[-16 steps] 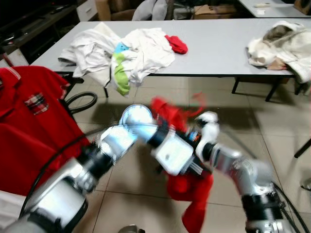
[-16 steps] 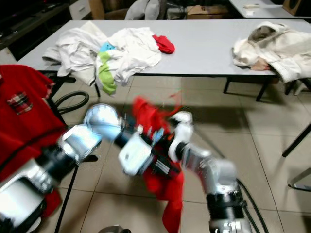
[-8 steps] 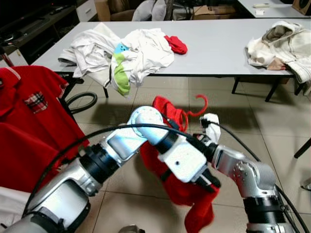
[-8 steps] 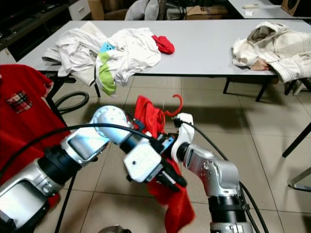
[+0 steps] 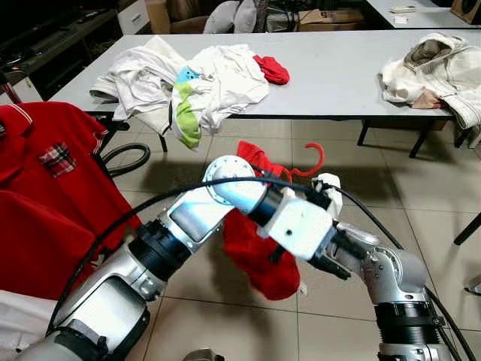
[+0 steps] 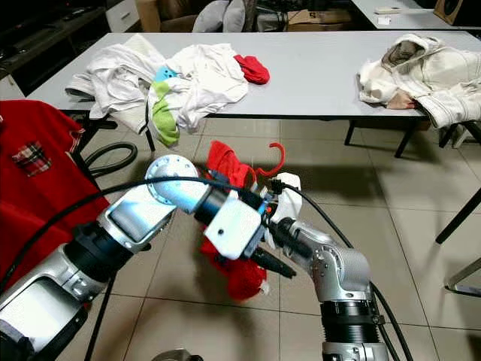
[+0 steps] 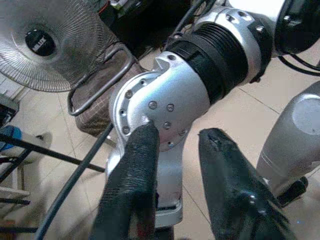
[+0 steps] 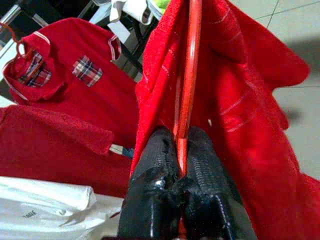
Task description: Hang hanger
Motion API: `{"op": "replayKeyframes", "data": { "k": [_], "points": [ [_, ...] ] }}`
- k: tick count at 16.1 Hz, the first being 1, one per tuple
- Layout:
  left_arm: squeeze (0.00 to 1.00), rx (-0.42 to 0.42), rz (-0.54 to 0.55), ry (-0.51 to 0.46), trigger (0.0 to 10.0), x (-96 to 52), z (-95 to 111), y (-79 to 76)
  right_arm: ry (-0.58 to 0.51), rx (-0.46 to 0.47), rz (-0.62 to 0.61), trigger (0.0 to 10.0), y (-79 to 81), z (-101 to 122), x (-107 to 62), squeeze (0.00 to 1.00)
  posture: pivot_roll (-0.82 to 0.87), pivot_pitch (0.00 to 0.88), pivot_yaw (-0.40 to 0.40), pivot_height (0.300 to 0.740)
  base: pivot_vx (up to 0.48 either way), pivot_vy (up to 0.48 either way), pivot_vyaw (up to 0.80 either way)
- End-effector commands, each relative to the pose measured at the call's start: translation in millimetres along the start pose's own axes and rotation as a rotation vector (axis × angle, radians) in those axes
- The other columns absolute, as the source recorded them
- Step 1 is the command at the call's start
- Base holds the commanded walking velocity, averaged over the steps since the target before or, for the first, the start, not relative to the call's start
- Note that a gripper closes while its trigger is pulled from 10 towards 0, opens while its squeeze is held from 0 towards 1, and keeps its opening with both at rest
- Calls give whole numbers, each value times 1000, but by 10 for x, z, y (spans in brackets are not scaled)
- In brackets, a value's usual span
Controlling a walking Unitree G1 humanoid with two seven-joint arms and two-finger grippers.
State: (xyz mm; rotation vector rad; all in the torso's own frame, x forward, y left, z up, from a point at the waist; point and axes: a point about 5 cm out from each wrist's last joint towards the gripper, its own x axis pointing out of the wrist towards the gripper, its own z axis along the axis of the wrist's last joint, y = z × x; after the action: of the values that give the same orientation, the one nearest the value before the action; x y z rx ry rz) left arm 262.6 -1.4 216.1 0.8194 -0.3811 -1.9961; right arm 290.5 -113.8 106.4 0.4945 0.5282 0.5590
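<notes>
Two grey tables (image 5: 338, 75), three clothing heaps, two red shirts hanging (image 5: 52, 195), two red hangers (image 5: 312, 162)

A long grey bench (image 5: 338, 71) stands on a floor of beige tiles (image 5: 225, 316). On its left end lies a heap of white clothes (image 5: 188, 75) with a green piece (image 5: 186, 113) hanging over the front edge, and a small blue bit (image 5: 186, 73) shows in the heap. Just beside the heap lies a small red cloth (image 5: 272, 68). On the right end, well apart, lies a cream jacket (image 5: 436, 68), partly over the edge.
</notes>
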Motion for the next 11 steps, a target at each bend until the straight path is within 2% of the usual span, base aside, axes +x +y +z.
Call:
{"op": "replayKeyframes", "data": {
  "k": [1,2,3,5,7,8,9,11],
  "points": [
    [1000,-3,42,1,10000,-112,34,71,-24,-12,26,10000,50,57,2,0,-42,0,96,740,0,0,0],
    [1000,-15,62,1,10000,-165,32,79,-25,-37,26,10000,44,62,-10,0,-42,0,95,740,0,0,0],
    [1000,-67,122,0,10000,-329,21,81,-30,-118,30,10000,16,83,-66,0,-43,0,95,740,0,0,0],
    [1000,-146,205,-2,10000,-609,25,63,-59,-210,64,10000,-37,154,-187,0,-37,0,89,740,0,0,0],
    [1000,-238,347,32,10000,-1039,24,49,-84,-339,127,10000,-124,311,-400,0,-34,0,80,740,0,0,0],
    [925,-258,409,57,10000,-1192,16,42,-89,-410,189,10000,-121,405,-503,0,-37,0,74,740,0,0,0],
    [0,-272,472,89,10000,-1360,6,21,-64,-507,287,10000,-99,511,-645,0,-40,0,68,740,0,0,0],
    [0,-285,502,98,10000,-1460,26,12,6,-611,393,10000,-85,588,-801,0,-41,0,55,740,0,0,0]
  ]
}}
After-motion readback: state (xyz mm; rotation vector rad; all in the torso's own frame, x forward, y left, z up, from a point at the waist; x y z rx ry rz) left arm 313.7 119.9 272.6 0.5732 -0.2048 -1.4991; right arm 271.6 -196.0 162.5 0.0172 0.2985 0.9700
